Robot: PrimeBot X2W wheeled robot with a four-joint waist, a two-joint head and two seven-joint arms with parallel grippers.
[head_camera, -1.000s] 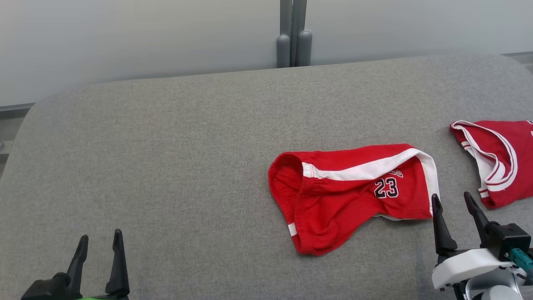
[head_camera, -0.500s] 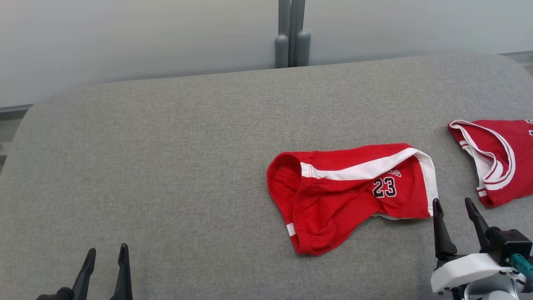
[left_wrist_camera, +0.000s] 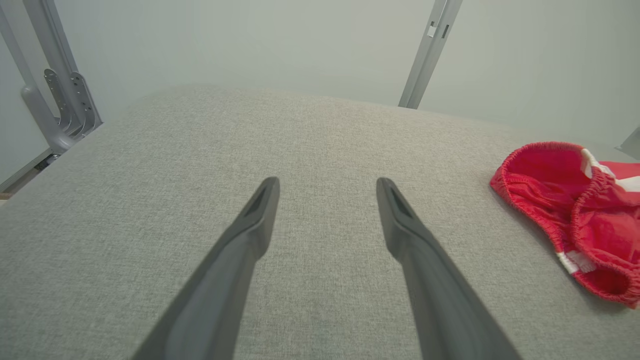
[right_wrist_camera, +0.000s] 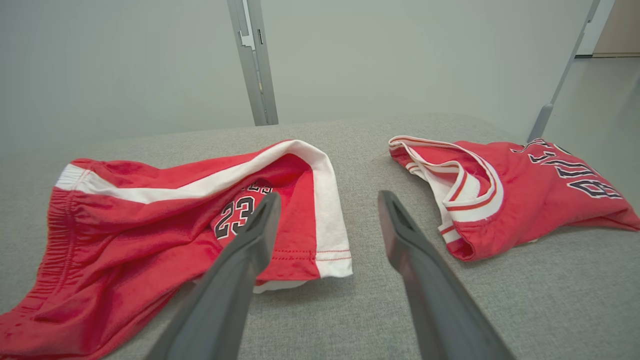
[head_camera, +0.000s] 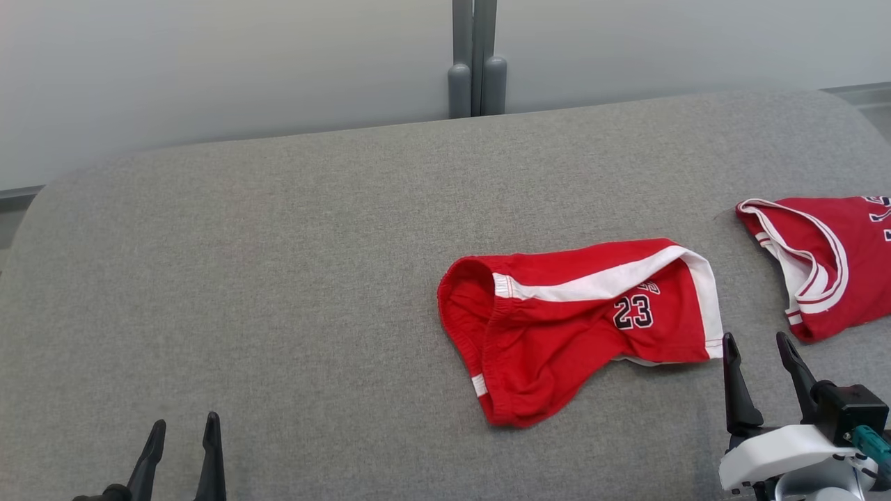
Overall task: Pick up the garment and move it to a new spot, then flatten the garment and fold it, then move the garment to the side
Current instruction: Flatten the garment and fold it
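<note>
We note a wide bench (head_camera: 278, 278) covered in grey woven fabric, its corners rounded and its far edge curving down. Behind it stands a plain pale wall (head_camera: 209, 62), matt and unmarked. A grey metal post (head_camera: 475, 28) runs up the wall at centre, with two short round-topped tubes (head_camera: 459, 87) at its foot. A darker grey ledge (head_camera: 17, 195) shows low at the bench's left end.

In the left wrist view we log slanted grey brackets (left_wrist_camera: 65, 100) with holes.

In the right wrist view a thin grey pole (right_wrist_camera: 562, 70) leans at far right, with pale floor (right_wrist_camera: 605, 100) and a beige panel (right_wrist_camera: 617, 30) beyond.

Light is soft and even; shadows are faint.
</note>
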